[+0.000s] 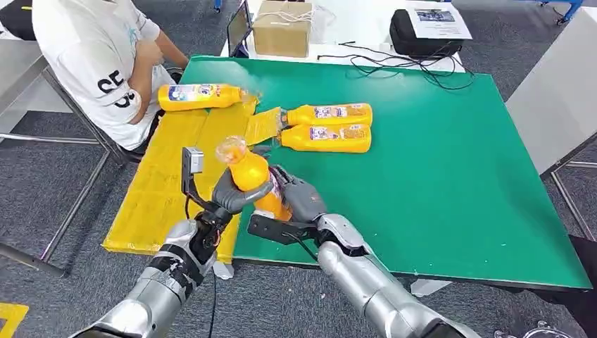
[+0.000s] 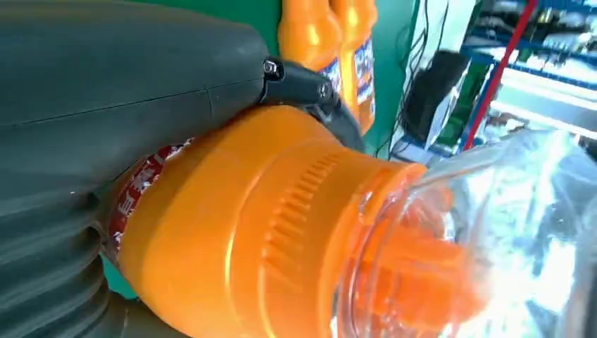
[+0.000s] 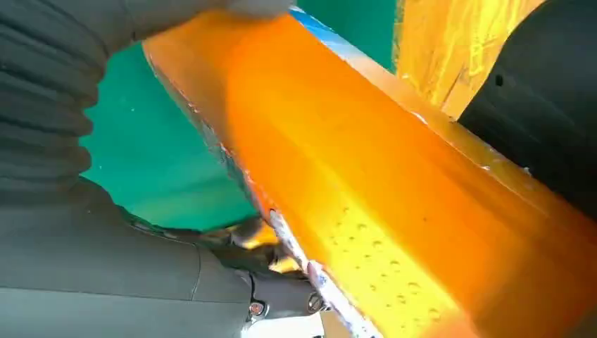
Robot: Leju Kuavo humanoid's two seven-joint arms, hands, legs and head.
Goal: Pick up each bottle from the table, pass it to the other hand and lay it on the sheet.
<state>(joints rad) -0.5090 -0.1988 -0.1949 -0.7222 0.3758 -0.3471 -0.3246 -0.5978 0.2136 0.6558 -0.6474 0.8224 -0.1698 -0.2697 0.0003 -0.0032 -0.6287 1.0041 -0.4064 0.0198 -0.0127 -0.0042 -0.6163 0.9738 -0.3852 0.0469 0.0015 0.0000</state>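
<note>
Over on the far left, a person in a white shirt (image 1: 98,63) sits at the corner of the green table (image 1: 450,176), right by the yellow sheet (image 1: 169,183) that hangs over that edge. One orange bottle (image 1: 200,96) lies on its side at the sheet's far end. Moving toward the middle, both robot hands meet near the table's front edge around an upright orange bottle with a clear cap (image 1: 252,172): the left hand (image 1: 229,197) has its fingers wrapped around the bottle's body, and the right hand (image 1: 301,199) is curled against the other side, touching it too. Further right and back, two more orange bottles (image 1: 329,127) lie side by side, touching, caps toward the sheet. A cardboard box (image 1: 283,28) and a black bag (image 1: 422,35) sit beyond on the white table (image 1: 366,21).
</note>
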